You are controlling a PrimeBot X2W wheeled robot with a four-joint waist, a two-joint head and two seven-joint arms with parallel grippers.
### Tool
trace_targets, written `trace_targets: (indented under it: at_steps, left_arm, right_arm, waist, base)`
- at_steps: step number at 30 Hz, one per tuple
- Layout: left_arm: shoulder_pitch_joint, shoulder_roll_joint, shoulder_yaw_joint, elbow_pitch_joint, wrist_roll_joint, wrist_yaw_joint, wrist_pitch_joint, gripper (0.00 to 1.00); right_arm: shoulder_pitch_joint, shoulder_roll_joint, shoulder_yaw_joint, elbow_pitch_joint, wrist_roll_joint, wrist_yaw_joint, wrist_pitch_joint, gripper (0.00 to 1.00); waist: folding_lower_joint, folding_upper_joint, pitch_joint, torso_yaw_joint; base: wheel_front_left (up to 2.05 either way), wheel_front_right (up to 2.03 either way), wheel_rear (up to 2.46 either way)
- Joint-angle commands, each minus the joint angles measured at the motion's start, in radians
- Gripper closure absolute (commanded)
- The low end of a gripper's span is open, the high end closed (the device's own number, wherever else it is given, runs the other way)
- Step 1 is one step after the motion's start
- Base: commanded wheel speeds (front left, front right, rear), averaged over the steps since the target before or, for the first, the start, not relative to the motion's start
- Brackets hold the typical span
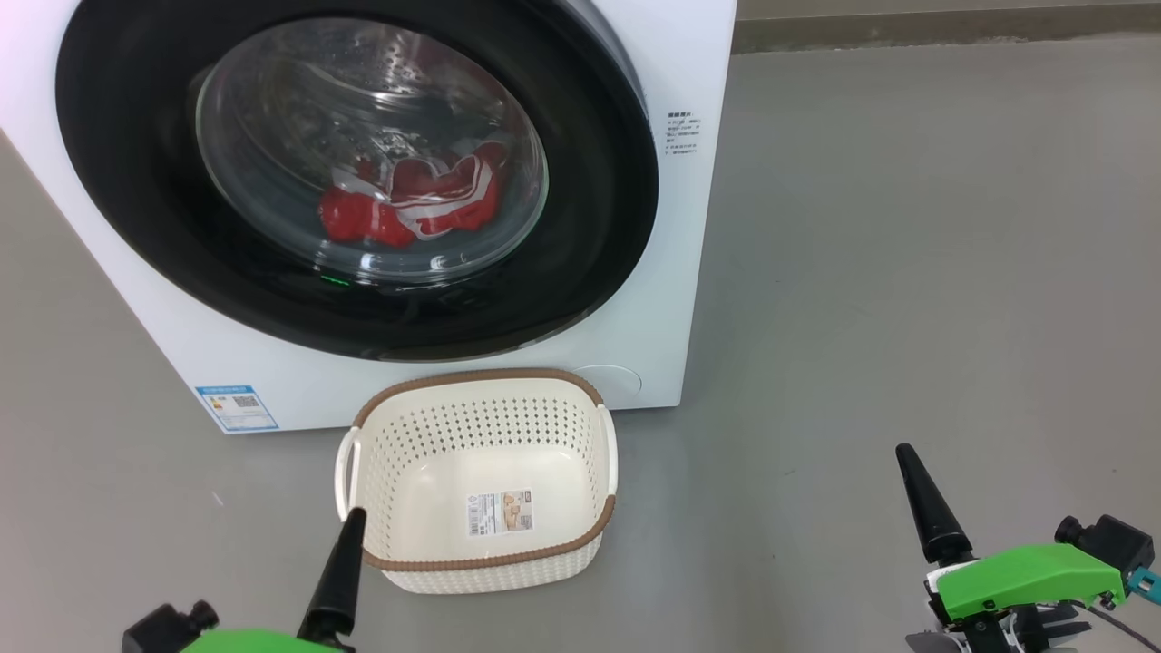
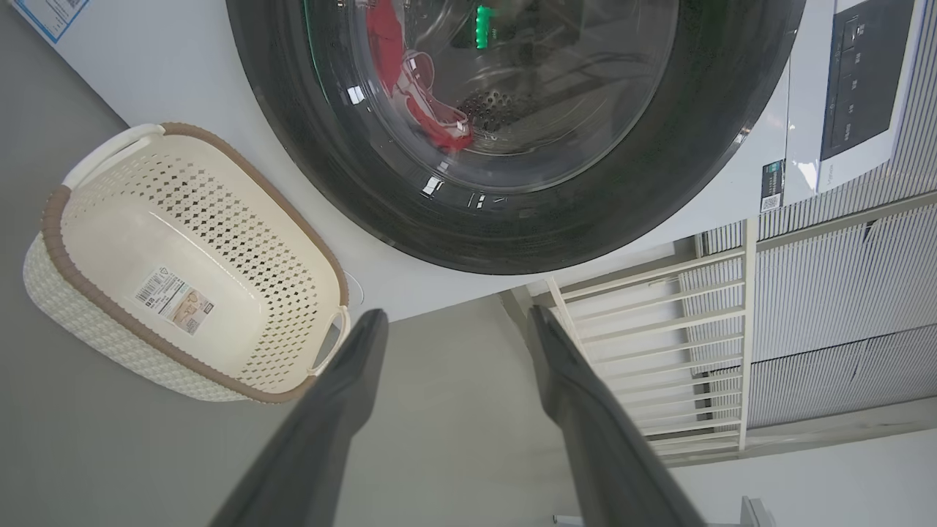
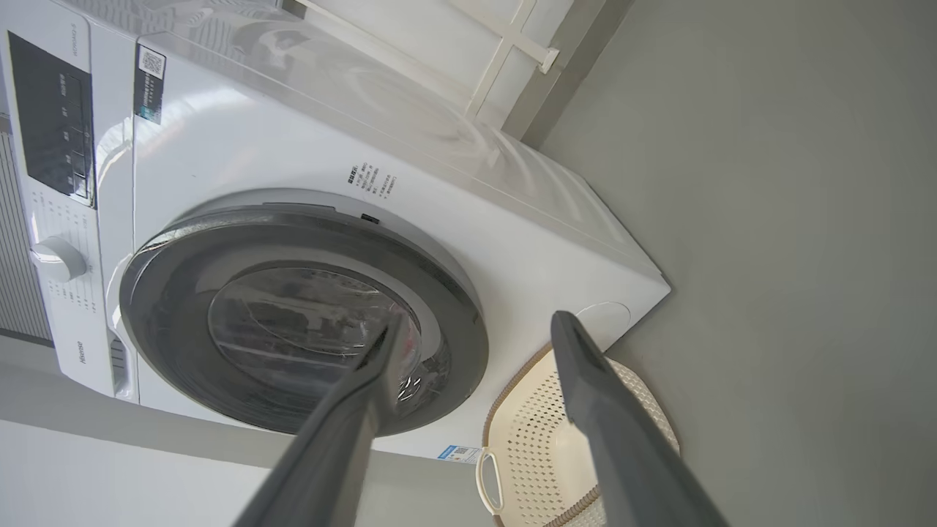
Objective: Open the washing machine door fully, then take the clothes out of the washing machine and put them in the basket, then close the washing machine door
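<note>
1. The washing machine door (image 1: 590, 181) sits slightly ajar on the white washing machine (image 1: 689, 227). It stands between both grippers and the clothes (image 1: 408, 204), a red heap with white trim lying low in the drum behind the glass.
2. The basket (image 1: 481, 376) stands on the grey floor (image 1: 907, 272), just before the machine's bottom front edge and below the door. A round flap (image 1: 612, 381) shows on the machine's front right behind it.
3. The left gripper (image 2: 457, 315) hangs low by the basket's near left corner, fingers spread wide and gripping nothing. The right gripper (image 3: 481, 318) hovers well off to the right over bare floor, fingers likewise parted.
4. The floor is smooth, meeting a darker skirting at its far edge. A white barred railing (image 2: 659, 329) and ribbed grey wall panels stand beside the machine.
5. A blue label (image 1: 236, 408) with a QR code marks the front's lower left corner. The print block (image 1: 683, 134) beside the door is too small to read. A barcoded sticker (image 1: 499, 512) lies on the basket's base. Near the dark control panel (image 3: 55, 132) and knob (image 3: 55, 258), the brand looks like "Hisense".
</note>
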State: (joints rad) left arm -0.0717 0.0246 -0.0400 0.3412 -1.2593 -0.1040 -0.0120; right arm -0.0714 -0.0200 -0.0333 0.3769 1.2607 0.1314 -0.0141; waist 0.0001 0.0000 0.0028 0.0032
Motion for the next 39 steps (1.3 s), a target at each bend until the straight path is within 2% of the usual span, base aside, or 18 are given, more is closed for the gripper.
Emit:
trace_targets:
  at_steps: [1, 14, 39]
  left_arm:
    - [-0.057, 0.016, 0.002, -0.029, 0.045, 0.005, -0.014, 0.0]
    - [-0.087, 0.019, -0.021, -0.017, 0.244, 0.032, -0.052, 0.0]
    - [-0.133, 0.019, -0.04, -0.036, 0.583, 0.069, -0.125, 0.0]
  right_arm:
    - [-0.056, -0.011, 0.008, -0.023, -0.047, 0.0, -0.013, 0.0]
    - [-0.076, -0.014, 0.011, -0.038, -0.267, 0.0, -0.051, 0.0]
    - [-0.122, -0.02, 0.035, -0.055, -0.56, 0.0, -0.124, 0.0]
  waist:
    - [-0.0001, 0.0, 0.0, 0.0]
    - [-0.0001, 0.0, -0.002, 0.0]
    - [-0.0001, 0.0, -0.001, -0.006]
  base:
    - [0.0, 0.0, 0.0]
    - [0.0, 0.0, 0.0]
    - [0.0, 0.0, 0.0]
